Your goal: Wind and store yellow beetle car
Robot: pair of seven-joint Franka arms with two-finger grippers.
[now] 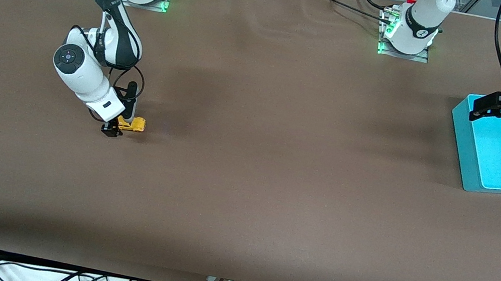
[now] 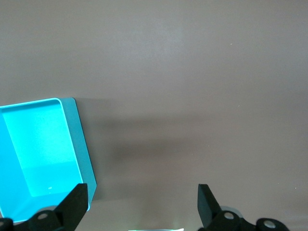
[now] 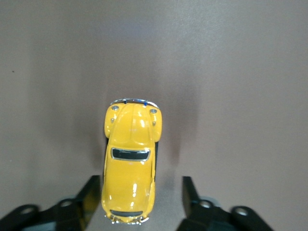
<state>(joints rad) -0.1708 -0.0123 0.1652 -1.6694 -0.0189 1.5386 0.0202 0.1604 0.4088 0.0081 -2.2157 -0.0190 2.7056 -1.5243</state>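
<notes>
Yellow beetle car [image 3: 129,168] sits on brown tabletop [image 1: 243,185] at right arm's end, between right gripper [image 3: 139,202] jaws, gap showing on one side, not clamped. Left gripper [image 2: 142,204] waits over blue bin [image 1: 473,162], jaws wide apart. Nothing visible in bin.

The right arm reaches down from its base at the worktop's robot-side edge, elbow bent, wrist angled low over the right arm's end of the worktop. Its right end effector [image 3: 139,197] sits just above the surface, fingers [image 3: 89,197] apart with a gap on one side. The left arm waits at its own end of the worktop, wrist raised, left end effector [image 2: 142,204] held aloft with fingers [image 2: 209,204] spread wide.
</notes>
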